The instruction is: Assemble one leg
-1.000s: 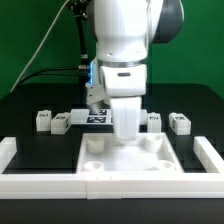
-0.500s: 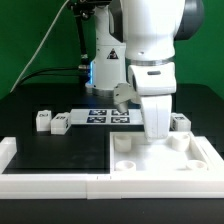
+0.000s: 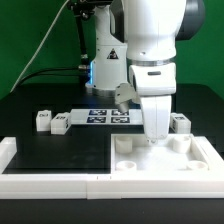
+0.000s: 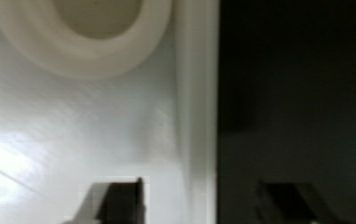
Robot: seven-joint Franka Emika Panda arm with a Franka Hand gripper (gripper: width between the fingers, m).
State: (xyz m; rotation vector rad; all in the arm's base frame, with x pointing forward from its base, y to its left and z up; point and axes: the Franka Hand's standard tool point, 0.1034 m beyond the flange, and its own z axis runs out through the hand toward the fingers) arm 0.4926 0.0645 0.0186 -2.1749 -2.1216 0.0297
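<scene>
The large white square panel point(image 3: 160, 160) with round corner holes lies flat at the exterior view's right, against the white frame. My gripper point(image 3: 157, 137) is down at its back edge. In the wrist view my gripper point(image 4: 205, 205) is open and empty. One finger point(image 4: 118, 200) is over the panel point(image 4: 68, 130), the other over the black table, so the panel's edge lies between them. A corner hole point(image 4: 95, 30) shows ahead. Two legs point(image 3: 42, 121) point(image 3: 60, 125) with tags stand at the back left, and a third leg point(image 3: 180, 123) at the back right.
The marker board point(image 3: 105, 115) lies at the back middle, in front of the arm's base. A low white frame point(image 3: 60, 183) runs along the front, with side walls at the left point(image 3: 6, 150) and right point(image 3: 214, 150). Black tabletop lies left of the panel.
The panel and my gripper moved from the middle to the exterior view's right, against the frame's right side. In the last half second nothing has visibly moved.
</scene>
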